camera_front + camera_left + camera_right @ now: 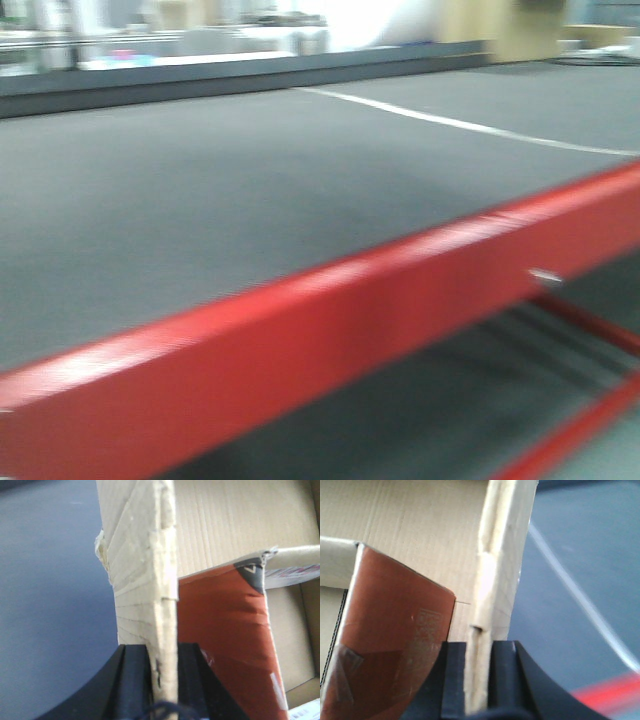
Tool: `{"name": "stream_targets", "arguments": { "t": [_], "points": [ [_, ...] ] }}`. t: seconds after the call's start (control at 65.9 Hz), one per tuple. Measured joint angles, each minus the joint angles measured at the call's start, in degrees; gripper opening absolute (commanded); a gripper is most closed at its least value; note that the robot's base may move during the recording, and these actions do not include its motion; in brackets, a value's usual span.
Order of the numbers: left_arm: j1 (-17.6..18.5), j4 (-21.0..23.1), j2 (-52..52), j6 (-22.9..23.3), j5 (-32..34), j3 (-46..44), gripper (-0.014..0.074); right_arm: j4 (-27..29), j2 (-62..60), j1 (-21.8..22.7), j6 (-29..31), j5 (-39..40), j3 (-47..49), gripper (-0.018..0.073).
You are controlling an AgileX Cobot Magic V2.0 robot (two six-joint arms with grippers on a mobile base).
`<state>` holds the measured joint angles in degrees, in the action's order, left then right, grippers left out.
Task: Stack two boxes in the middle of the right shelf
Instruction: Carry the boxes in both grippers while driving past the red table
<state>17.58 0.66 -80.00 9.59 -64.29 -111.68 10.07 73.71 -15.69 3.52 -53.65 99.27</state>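
Observation:
My left gripper [164, 652] is shut on the upright wall edge of a tan cardboard box [145, 555]. A red-brown packet [225, 630] lies inside the box. My right gripper [479, 650] is shut on the opposite wall edge of the tan cardboard box [502, 545]. A red-brown packet [395, 640] shows inside on that side too. The steel shelf is out of view in every frame. In the front view neither the box nor a gripper shows.
The front view shows a grey-topped table [250, 190] with a red frame [330, 340] running across, with a white line [470, 125] on the table top. The grey table top [50, 605] lies below the box; it also shows in the right wrist view [580, 555] with a white line.

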Motion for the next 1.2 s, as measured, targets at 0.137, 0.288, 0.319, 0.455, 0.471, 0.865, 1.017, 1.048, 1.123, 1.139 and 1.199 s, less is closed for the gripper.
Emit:
{"name": "stream_targets", "arguments": {
  "t": [0.137,0.288,0.319,0.455,0.471,0.865,1.017,1.048,1.123,1.139,1.199],
  "points": [
    [0.0,0.0,0.0,0.0,0.0,0.0,-0.0111,0.0,0.0,0.0,0.0,0.0,0.0,-0.0153],
    [0.0,0.0,0.0,0.0,0.08,0.0,-0.0111,0.0,0.0,0.0,0.0,0.0,0.0,-0.0153],
    [0.0,0.0,0.0,0.0,0.08,0.0,-0.0111,0.0,0.0,0.0,0.0,0.0,0.0,-0.0153],
    [0.0,0.0,0.0,0.0,0.15,0.0,-0.0111,0.0,0.0,0.0,0.0,0.0,0.0,-0.0153],
    [0.0,0.0,0.0,0.0,0.15,0.0,-0.0111,0.0,0.0,0.0,0.0,0.0,0.0,-0.0153],
    [0.0,0.1,0.0,0.0,0.15,0.0,-0.0111,0.0,0.0,0.0,0.0,0.0,0.0,-0.0153],
    [0.0,0.1,0.0,0.0,0.15,0.0,-0.0111,0.0,0.0,0.0,0.0,0.0,0.0,-0.0153],
    [0.0,0.1,0.0,0.0,0.15,0.0,-0.0111,0.0,0.0,0.0,0.0,0.0,0.0,-0.0153],
    [0.0,0.1,0.0,0.0,0.15,0.0,-0.0111,0.0,0.0,0.0,0.0,0.0,0.0,-0.0153],
    [0.0,0.1,0.0,0.0,0.15,0.0,-0.0111,0.0,0.0,0.0,0.0,0.0,0.0,-0.0153],
    [0.0,0.1,0.0,0.0,0.15,0.0,-0.0111,0.0,0.0,0.0,0.0,0.0,0.0,-0.0153]
  ]
}}
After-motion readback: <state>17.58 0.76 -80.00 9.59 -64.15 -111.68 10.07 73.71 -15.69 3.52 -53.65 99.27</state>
